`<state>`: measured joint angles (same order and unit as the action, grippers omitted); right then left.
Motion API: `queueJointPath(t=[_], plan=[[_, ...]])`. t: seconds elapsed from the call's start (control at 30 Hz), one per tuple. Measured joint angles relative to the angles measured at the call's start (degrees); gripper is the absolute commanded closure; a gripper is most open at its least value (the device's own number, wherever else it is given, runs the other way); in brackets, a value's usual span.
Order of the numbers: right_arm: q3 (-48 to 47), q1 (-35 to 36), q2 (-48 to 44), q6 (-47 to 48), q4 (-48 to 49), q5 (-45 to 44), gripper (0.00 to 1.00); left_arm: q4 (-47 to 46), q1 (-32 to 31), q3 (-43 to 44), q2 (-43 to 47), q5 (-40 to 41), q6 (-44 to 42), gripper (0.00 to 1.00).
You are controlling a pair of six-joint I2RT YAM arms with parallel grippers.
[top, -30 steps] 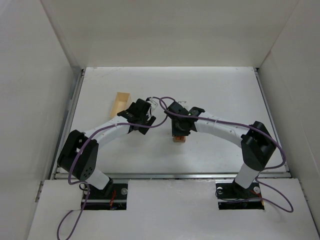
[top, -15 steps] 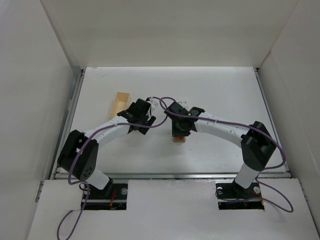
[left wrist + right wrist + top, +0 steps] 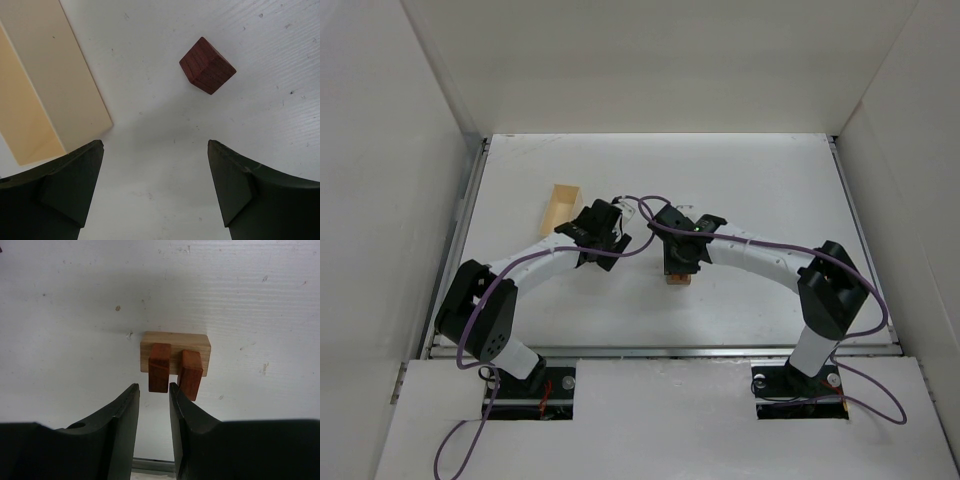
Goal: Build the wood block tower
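In the right wrist view a light tan oblong block (image 3: 175, 352) lies flat on the white table. Two reddish-orange blocks stand side by side on it, the left one (image 3: 159, 367) and the right one (image 3: 191, 374). My right gripper (image 3: 154, 389) hovers over the left block, narrowly open, with a gap showing beside its left finger. In the left wrist view a dark brown cube (image 3: 207, 66) lies alone on the table, ahead of my left gripper (image 3: 156, 150), which is wide open and empty. From above, the right gripper (image 3: 677, 262) covers most of the stack (image 3: 676, 281).
A pale wooden tray (image 3: 55, 85) lies just left of the left gripper's fingers, and shows from above (image 3: 560, 208) at the table's left. The left gripper (image 3: 605, 232) and the right gripper are close together mid-table. White walls enclose the table on three sides.
Both arms have shifted only slightly. The stack under the right gripper and the tray have not moved.
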<state>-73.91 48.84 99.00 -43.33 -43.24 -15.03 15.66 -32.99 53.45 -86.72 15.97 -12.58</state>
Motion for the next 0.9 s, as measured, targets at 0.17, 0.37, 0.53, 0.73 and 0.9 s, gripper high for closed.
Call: queueJointPath(t=[0.17,0.37,0.53,0.73,0.9], plan=[[0.00,0.00,0.13,0.00,-0.07,0.00,0.64,0.04,0.00,-0.48,0.00,-0.11,0.00,0.18],[0.00,0.04,0.13,0.00,-0.09,-0.02,0.64,0.02,0.00,-0.48,0.00,-0.11,0.00,0.18],[0.00,0.57,0.35,0.00,-0.09,0.02,0.64,0.00,0.00,-0.48,0.00,-0.11,0.00,0.18],[0.00,0.74,0.85,0.02,-0.09,0.02,0.64,-0.02,0.00,-0.48,0.00,-0.11,0.00,0.18],[0.00,0.74,0.87,0.02,-0.09,0.02,0.64,-0.02,0.00,-0.48,0.00,-0.11,0.00,0.18]])
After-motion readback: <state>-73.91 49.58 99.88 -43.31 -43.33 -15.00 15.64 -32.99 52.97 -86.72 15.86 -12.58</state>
